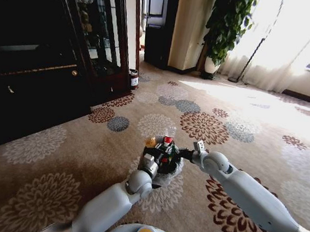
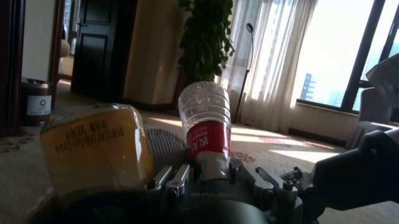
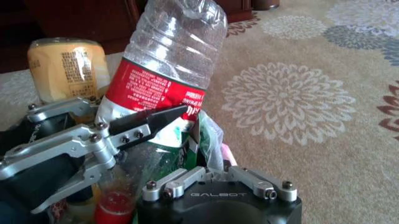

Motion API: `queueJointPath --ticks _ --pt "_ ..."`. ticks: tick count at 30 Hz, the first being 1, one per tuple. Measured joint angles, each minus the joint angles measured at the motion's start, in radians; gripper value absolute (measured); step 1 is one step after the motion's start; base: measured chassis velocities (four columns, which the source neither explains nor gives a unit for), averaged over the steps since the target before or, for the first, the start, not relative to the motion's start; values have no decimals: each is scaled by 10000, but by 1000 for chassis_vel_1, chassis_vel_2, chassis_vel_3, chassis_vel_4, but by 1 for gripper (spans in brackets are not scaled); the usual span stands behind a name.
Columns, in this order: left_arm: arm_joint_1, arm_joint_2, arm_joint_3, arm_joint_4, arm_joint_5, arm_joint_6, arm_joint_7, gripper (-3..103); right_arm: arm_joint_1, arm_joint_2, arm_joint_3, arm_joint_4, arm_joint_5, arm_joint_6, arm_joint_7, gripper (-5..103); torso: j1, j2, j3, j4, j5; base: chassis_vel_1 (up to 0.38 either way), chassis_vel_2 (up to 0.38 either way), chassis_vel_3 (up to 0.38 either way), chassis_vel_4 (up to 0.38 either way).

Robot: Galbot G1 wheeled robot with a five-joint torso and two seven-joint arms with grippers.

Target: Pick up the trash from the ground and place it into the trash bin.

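A beige carpet (image 1: 86, 142) patterned with round floral medallions in brown, grey and cream is seen across the floor, bordered on the robot's left by a dark glossy wooden cabinet (image 1: 33, 66) with glass doors. A tall leafy potted plant (image 1: 227, 24) is set in the far corner beside sheer white curtains (image 1: 283, 40).

The trash bin (image 1: 167, 169), small and round with a crinkled grey plastic liner, is found on the carpet directly ahead, between the two smooth grey-white arms. It is packed with trash. A clear ribbed plastic bottle (image 3: 168, 70) with a red printed label is stood cap-down in it, its dented base tilted upward. Beside the bottle a rounded yellow-orange container (image 3: 62, 67) with small printed text is lodged, and a red cap (image 3: 112, 207) is visible lower in the heap.

The left hand (image 1: 152, 160) is held at the bin's near left rim; it is clenched on something. The right hand (image 1: 187, 152), with metal linkage fingers (image 3: 143, 123), is positioned at the bin's right, shut, one dark fingertip lying against the bottle's label.
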Motion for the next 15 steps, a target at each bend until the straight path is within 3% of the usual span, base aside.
queueJointPath --ticks 7,11,13,15 --pt "112 -83 -5 189 23 4 29 29 112 -106 15 30 64 3 12 1 0 0 0 -6 0 0 0 0 0" --pt "69 -30 102 -5 106 335 110 27 138 -104 48 -68 27 146 8 1 0 0 0 -3 4 0 0 0 0" --pt "4 17 265 -106 179 406 154 38 141 -61 64 -161 -67 229 -5 1 0 0 0 -3 0 0 0 0 0" --pt "-1 20 307 -133 181 425 145 38 141 -46 63 -194 -89 233 -15 1 0 0 0 -3 0 0 0 0 0"
